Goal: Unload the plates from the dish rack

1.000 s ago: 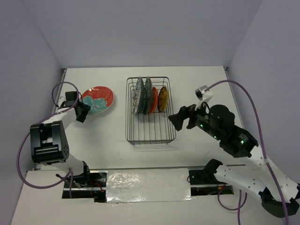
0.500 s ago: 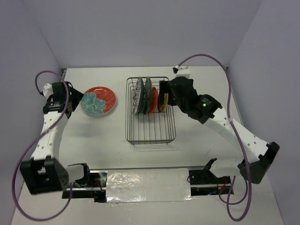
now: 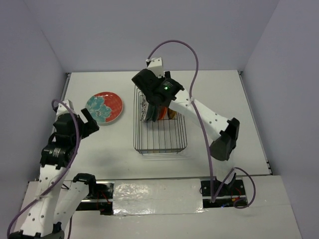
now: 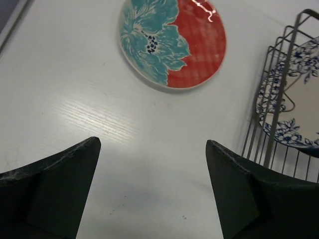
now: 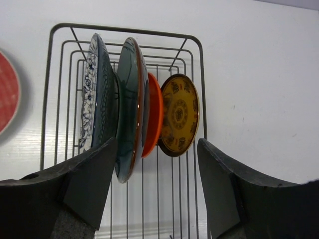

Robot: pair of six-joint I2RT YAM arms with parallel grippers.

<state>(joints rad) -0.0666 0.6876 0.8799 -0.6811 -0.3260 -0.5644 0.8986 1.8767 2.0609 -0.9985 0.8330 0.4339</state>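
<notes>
The dish rack (image 3: 160,133) stands mid-table with several plates upright at its far end. In the right wrist view the rack (image 5: 197,89) holds a white plate with blue floral rim (image 5: 88,104), a dark teal plate (image 5: 127,114), an orange plate (image 5: 155,114) and a yellow patterned plate (image 5: 180,114). My right gripper (image 3: 152,113) hovers open above them (image 5: 157,143), its fingers apart on either side of the teal, orange and yellow plates. The red-orange plate with teal flower (image 3: 104,106) lies flat on the table left of the rack. My left gripper (image 3: 90,121) is open and empty just short of it (image 4: 152,145).
The left wrist view shows the red-orange plate (image 4: 172,42) ahead and the rack's left wall (image 4: 273,119) with the blue floral plate (image 4: 294,99) at the right. A foil-covered strip (image 3: 157,196) runs along the near edge. Walls close the table's back and sides.
My right arm has swung left from beside the rack to above the upright plates. My left arm has drawn back towards the near side of the red-orange plate, which has been laid flat on the table.
</notes>
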